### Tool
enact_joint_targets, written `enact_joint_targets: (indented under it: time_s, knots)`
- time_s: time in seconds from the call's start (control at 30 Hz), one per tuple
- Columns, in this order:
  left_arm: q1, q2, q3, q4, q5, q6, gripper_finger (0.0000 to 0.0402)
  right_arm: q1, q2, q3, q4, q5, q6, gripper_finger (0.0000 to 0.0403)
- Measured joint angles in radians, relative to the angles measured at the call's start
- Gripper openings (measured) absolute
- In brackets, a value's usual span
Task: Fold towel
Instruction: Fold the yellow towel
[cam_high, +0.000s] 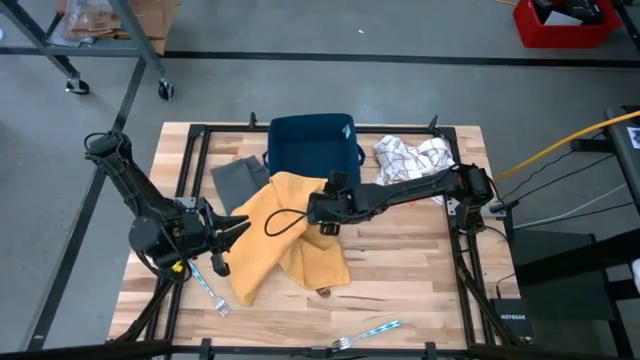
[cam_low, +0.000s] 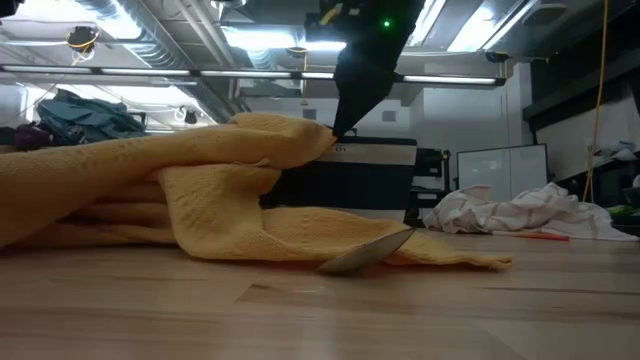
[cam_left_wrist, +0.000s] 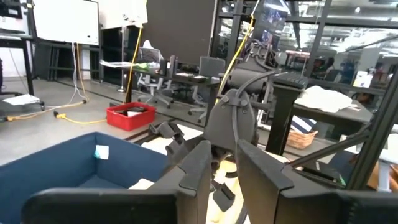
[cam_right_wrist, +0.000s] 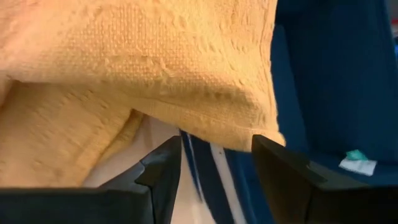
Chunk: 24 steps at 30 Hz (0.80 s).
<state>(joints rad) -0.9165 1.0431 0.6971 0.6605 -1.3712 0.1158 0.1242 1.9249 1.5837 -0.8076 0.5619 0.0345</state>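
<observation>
The yellow towel (cam_high: 275, 235) lay rumpled mid-table, its far edge touching the navy bin (cam_high: 311, 148), which apparently held nothing. The right gripper (cam_right_wrist: 214, 171) stood spread at that edge. The left gripper (cam_left_wrist: 224, 177), fingers narrowly apart, gripped nothing.

Coarse-woven matt yellow cloth towel (cam_high: 285, 235) lies on smooth pale wooden table (cam_high: 400, 280).

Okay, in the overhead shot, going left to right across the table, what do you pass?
Left gripper → yellow towel → right gripper → white patterned cloth.
</observation>
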Motion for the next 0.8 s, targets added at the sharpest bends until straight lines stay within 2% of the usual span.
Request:
enact_joint_targets:
  time_s: [0.3, 0.5, 0.6, 0.8]
  knots:
    - [0.000, 0.000, 0.000, -0.072, 0.000, -0.010, 0.0070, 0.000, 0.040, 0.000, -0.001, 0.027, -0.147, 0.0200]
    - [0.000, 0.000, 0.000, -0.076, 0.000, -0.011, 0.0070, 0.000, 0.067, 0.000, 0.068, 0.123, -0.153, 0.0200]
    - [0.000, 0.000, 0.000, -0.077, 0.000, -0.011, 0.0070, -0.002, 0.072, 0.000, 0.080, 0.127, -0.153, 0.0198]
    - [0.000, 0.000, 0.000, -0.077, 0.000, -0.011, 0.0070, 0.000, 0.074, 0.000, 0.076, 0.128, -0.153, 0.0153]
